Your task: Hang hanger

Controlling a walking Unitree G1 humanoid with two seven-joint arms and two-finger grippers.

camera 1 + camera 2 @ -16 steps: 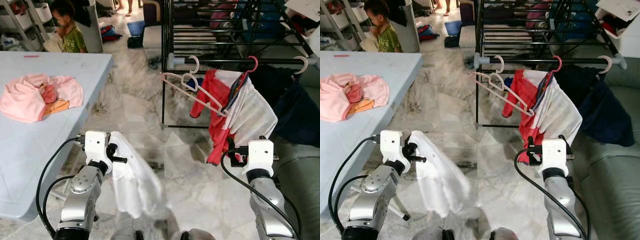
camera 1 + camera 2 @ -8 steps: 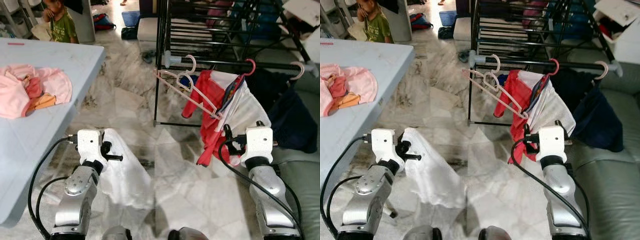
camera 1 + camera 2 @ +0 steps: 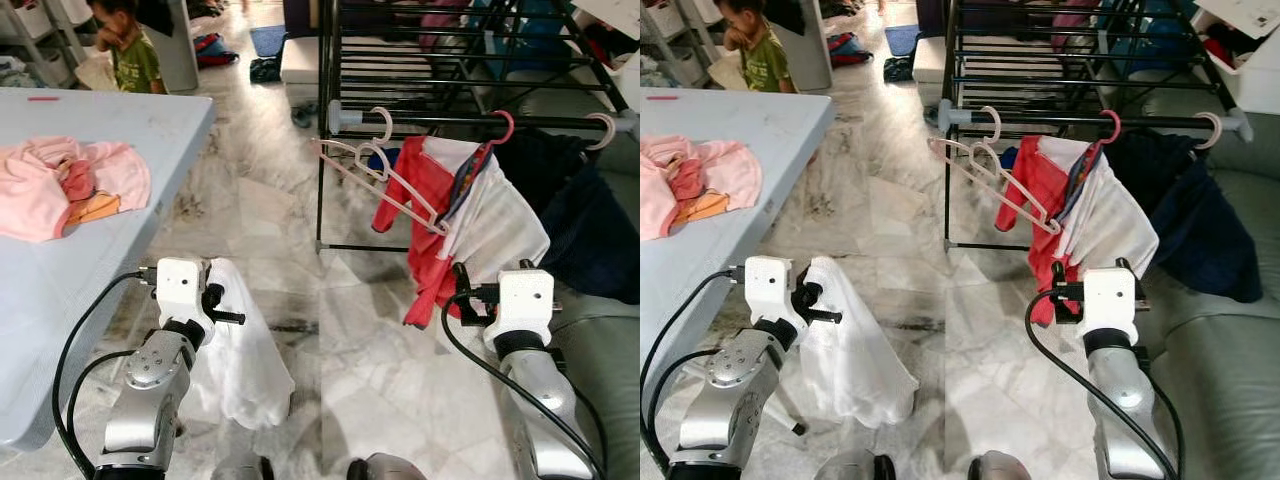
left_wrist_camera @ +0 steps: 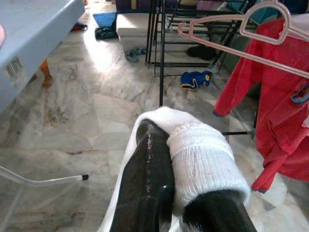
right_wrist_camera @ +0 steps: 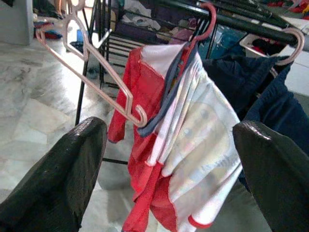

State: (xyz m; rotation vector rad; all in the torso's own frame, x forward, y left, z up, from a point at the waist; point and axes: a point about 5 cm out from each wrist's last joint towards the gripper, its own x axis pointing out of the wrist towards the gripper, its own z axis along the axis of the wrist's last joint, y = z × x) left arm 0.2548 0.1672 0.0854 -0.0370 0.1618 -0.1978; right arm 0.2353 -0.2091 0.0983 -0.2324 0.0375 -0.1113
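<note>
My left gripper [image 3: 224, 306] is shut on a white garment [image 3: 245, 365], which hangs from it low over the floor; the left wrist view has the cloth [image 4: 200, 157] bunched between the fingers. One bare pink hanger hangs on the black rack's rail [image 3: 445, 121]. Beside it a red hanger [image 3: 504, 126] carries a red and white garment [image 3: 470, 215]. My right gripper [image 3: 464, 298] stands open just below that garment, with nothing between its fingers [image 5: 63, 174].
A light blue table [image 3: 60, 290] on my left holds a heap of pink clothes [image 3: 60, 185]. A person [image 3: 125, 50] stands beyond it. A dark blue garment [image 3: 585, 220] hangs at the rail's right end above a green sofa [image 3: 605, 350].
The view has swayed. The white garment has swung in and now hangs closer under my left gripper. Both grippers keep their state.
</note>
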